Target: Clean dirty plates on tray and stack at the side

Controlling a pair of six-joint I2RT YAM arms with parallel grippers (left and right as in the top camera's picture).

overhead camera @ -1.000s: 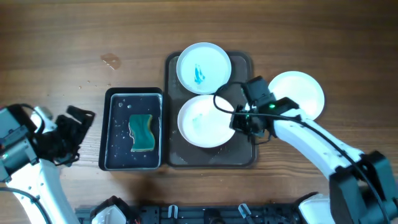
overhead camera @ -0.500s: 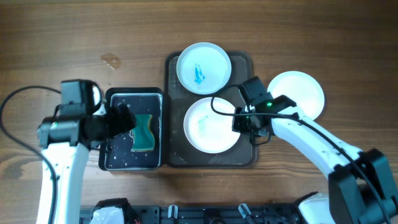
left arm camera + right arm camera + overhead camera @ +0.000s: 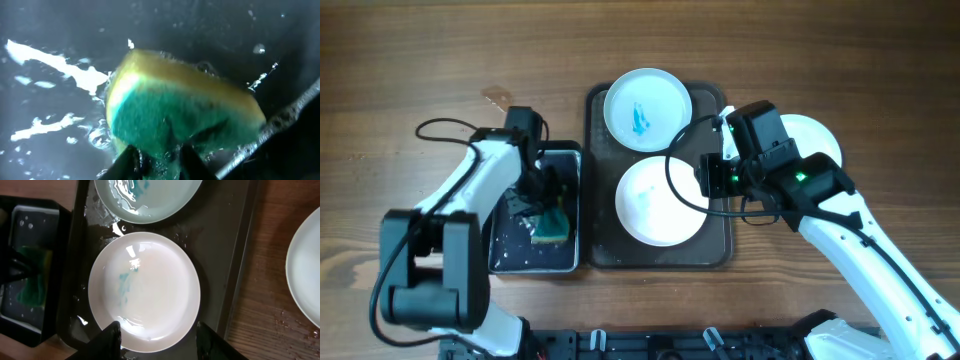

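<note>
Two white plates lie on the dark tray. The far plate has a teal smear in its middle; the near plate shows a faint teal trace. A third plate rests on the wood right of the tray, partly under my right arm. My right gripper hangs open above the near plate's right rim, its fingers wide apart with nothing held. My left gripper is down in the black basin, shut on the green and yellow sponge.
The basin holds shallow water and stands just left of the tray, almost touching it. A small wet spot marks the wood at the back left. Bare wood lies behind and to the right of the third plate.
My left arm swung in from the left edge to the basin and shut on the sponge. My right gripper opened off the near plate and lifted almost straight up.
</note>
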